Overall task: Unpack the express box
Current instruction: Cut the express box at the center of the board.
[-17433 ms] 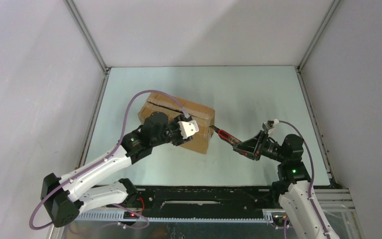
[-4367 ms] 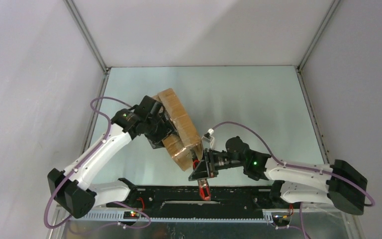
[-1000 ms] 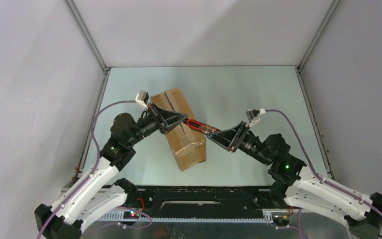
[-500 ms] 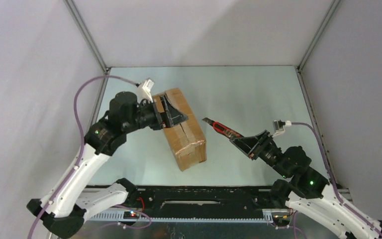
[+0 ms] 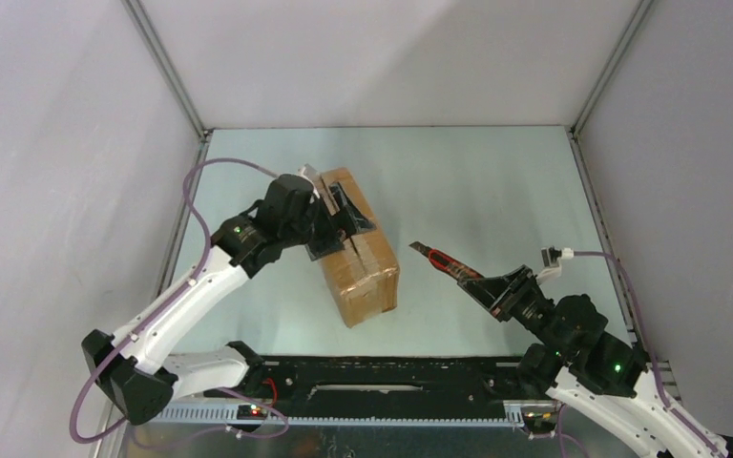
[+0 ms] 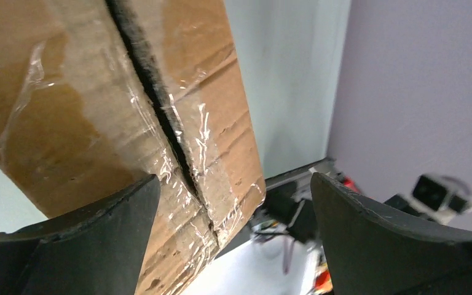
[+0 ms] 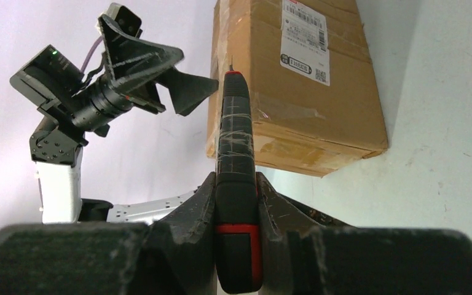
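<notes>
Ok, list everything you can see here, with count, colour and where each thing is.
express box: one, brown cardboard, left of table centre, lying at an angle
label: one, white, on the box side facing the right arm
tape: clear, along the box's flap seam
cutter: one, black and red, tip toward the box, apart from it
table: one, pale grey-green, under everything
left gripper: one, black, open, over the box's seam
right gripper: one, black, shut on the cutter, right of the box
</notes>
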Tool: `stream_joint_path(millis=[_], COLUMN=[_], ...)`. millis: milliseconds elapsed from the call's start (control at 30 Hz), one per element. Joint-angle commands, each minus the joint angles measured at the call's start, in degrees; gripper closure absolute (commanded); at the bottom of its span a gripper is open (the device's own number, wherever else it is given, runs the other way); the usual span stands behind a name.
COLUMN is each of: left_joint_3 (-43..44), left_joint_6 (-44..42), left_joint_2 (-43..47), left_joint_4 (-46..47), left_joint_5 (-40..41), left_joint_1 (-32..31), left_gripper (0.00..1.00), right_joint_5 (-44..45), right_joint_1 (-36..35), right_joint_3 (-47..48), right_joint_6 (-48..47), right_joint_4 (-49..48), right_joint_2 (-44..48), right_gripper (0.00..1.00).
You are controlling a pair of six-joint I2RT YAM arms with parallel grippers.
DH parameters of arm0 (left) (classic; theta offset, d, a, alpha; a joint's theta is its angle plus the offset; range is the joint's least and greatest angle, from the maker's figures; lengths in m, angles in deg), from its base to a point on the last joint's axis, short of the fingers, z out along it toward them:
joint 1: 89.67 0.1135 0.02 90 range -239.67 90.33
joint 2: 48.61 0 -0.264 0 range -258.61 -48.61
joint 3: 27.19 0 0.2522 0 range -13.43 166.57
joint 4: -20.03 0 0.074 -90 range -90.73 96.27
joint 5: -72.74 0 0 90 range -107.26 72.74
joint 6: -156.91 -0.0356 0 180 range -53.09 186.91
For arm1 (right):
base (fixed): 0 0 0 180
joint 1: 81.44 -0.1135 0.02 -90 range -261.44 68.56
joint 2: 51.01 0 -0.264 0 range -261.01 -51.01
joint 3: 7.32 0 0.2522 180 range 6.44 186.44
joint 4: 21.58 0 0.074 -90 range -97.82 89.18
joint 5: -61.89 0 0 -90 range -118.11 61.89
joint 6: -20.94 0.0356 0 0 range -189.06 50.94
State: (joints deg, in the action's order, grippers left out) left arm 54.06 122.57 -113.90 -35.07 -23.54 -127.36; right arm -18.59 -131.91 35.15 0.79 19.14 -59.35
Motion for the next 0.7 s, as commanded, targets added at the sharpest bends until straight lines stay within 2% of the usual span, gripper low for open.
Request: stream_joint_path(millis=[0, 100, 133, 233, 333, 433, 533, 667], left_joint_3=[-5.4, -8.9, -10.6, -11.4, -10.4, -10.9, -8.2, -10.5], left_joint_6=[15.4, 20.9, 22.4, 24.7, 25.0, 26.5, 27.2, 33.4], left_joint_2=[2.0, 1.7, 1.9, 1.3, 1.2, 1.4, -0.3, 0.1], left_joint_4=[11.5, 14.2, 17.8, 18.9, 17.1, 19.7, 16.8, 17.3], left_joint_5=[4.0, 4.4, 4.2, 4.2, 5.7, 5.5, 5.7, 7.5], left_joint_1=[-0.1, -0.1, -0.2, -0.6, -1.2, -1.3, -1.5, -1.6], left_gripper=[0.04, 0.08, 0.09, 0.13, 0.12, 0.12, 0.11, 0.09], right_joint_5=[1.2, 1.0, 0.8, 0.3, 0.2, 1.7, 3.3, 2.8], right_joint_1=[0.2, 0.2, 0.2, 0.2, 0.1, -0.3, -0.8, -1.7], right_joint_3=[-0.7, -0.8, -0.9, -1.9, -4.0, -5.0, -5.6, -6.2], right_joint_6=[0.4, 0.5, 0.3, 0.5, 1.5, 2.2, 2.0, 2.3], right_joint_4=[-0.9, -1.6, -2.2, -4.0, -6.6, -7.9, -9.4, -12.0], right_joint_2=[1.2, 1.7, 1.6, 0.6, -0.7, -1.9, -2.5, -5.9], right_gripper=[1.0, 1.0, 1.0, 1.0, 1.0, 1.0, 1.0, 1.0])
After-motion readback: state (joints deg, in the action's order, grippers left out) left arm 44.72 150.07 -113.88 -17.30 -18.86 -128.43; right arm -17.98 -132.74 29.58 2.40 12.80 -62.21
